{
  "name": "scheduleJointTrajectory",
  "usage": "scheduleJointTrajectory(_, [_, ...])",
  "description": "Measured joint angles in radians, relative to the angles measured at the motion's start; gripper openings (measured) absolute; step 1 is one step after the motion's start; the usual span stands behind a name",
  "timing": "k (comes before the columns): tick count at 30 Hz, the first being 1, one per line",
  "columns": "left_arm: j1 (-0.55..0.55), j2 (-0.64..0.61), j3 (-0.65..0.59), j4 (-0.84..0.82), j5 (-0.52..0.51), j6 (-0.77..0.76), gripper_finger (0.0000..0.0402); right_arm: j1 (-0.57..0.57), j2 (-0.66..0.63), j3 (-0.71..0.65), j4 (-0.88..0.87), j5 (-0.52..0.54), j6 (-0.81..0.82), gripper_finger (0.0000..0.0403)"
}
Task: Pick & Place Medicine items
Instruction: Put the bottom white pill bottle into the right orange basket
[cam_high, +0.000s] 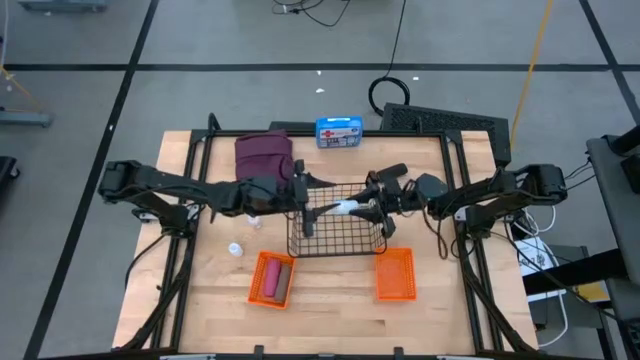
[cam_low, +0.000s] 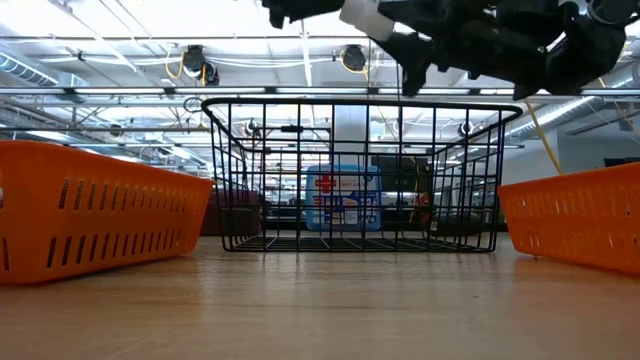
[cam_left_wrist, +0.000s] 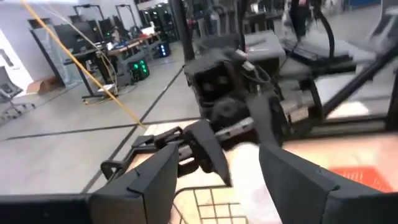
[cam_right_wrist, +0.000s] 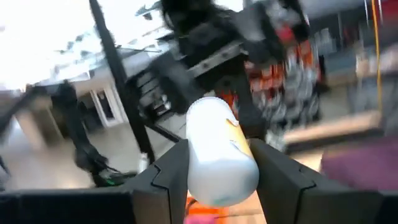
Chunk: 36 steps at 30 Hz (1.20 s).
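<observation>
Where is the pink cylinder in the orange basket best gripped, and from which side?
At its middle, across the narrow width, from straight above: the pink cylinder lies flat along the orange basket, whose walls probably block a sideways approach.

Wire basket (cam_high: 335, 222), wooden table (cam_high: 330, 305), seemingly plastic bottle (cam_right_wrist: 219, 152).

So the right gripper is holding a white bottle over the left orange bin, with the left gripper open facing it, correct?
Not quite: the right gripper holds the white bottle over the black wire basket, not the left orange bin, as the high view shows. The rest stands: the left gripper is open and faces it above the basket.
</observation>
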Motion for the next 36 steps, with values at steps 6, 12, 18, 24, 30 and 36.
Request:
scheduleJointTrajectory(6, [0.010,-0.015,0.000,0.003,0.007,-0.106,0.0234,0.089,-0.003,-0.026,0.052,0.079,-0.483,0.0136])
scheduleJointTrajectory(12, [0.022,-0.004,0.000,0.008,0.127,-0.137,0.0234,0.136,-0.003,-0.028,0.078,0.205,-0.600,0.0136])
scheduleJointTrajectory(18, [0.006,-0.006,0.000,0.047,0.285,-0.051,0.0234,0.136,-0.002,-0.028,0.091,0.207,-0.601,0.0136])
scheduleJointTrajectory(24, [-0.002,-0.007,0.000,0.054,0.289,-0.031,0.0235,0.141,-0.002,-0.028,0.258,0.203,-0.601,0.0135])
scheduleJointTrajectory(30, [-0.001,0.012,0.000,0.207,0.274,-0.037,0.0234,0.140,-0.002,-0.010,0.357,0.156,-0.601,0.0135])
scheduleJointTrajectory(36, [0.003,0.104,0.000,0.421,0.272,-0.015,0.0234,0.140,-0.001,0.061,0.330,0.122,-0.607,0.0135])
